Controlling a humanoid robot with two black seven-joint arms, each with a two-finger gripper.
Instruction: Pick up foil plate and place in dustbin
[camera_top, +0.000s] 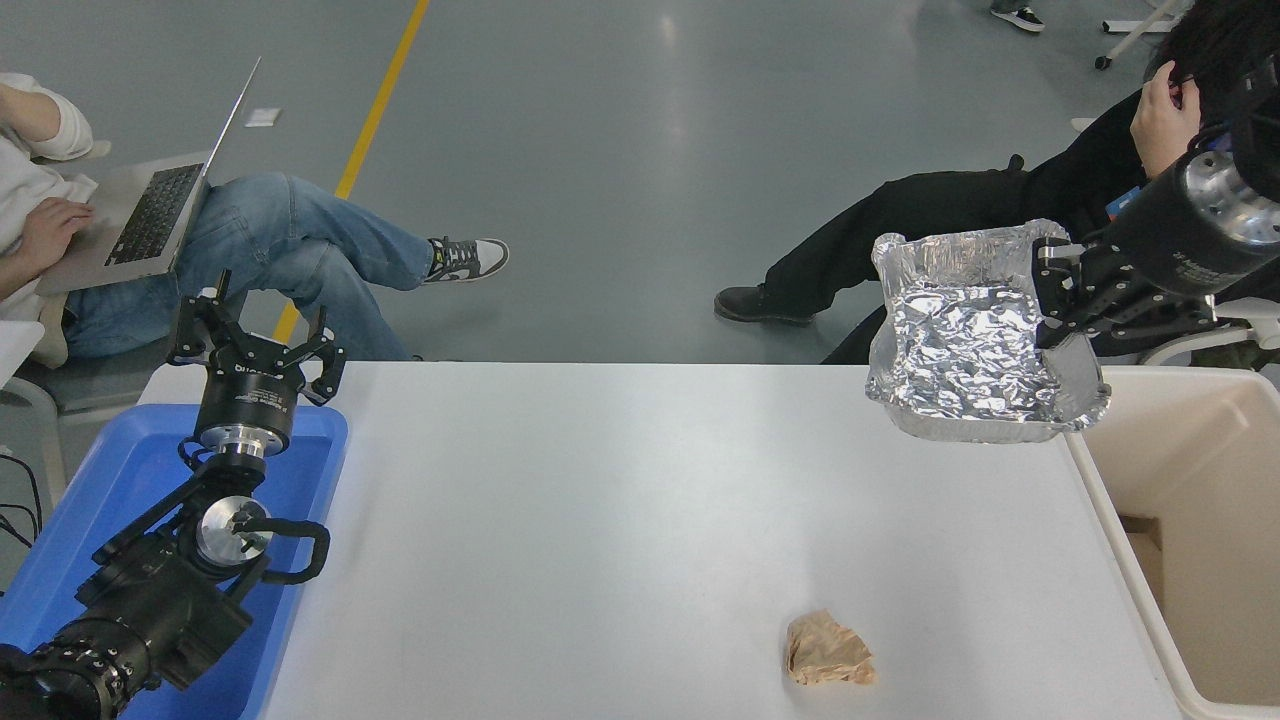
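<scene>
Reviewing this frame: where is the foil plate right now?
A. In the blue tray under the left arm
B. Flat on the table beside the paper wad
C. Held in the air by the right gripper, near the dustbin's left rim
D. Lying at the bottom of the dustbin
C: the right gripper clamps the right rim of the foil plate, which hangs above the table's far right corner, just left of the dustbin.

Bright, even overhead light fills the scene, and the glossy grey floor (640, 130) shows soft pale reflections. The white rectangular table (600, 520) carries only faint, diffuse shadows. The shiny crinkled silver foil plate (975, 345) glints with small highlights (none blown out). Focus is sharp throughout, with no visible motion blur.
</scene>
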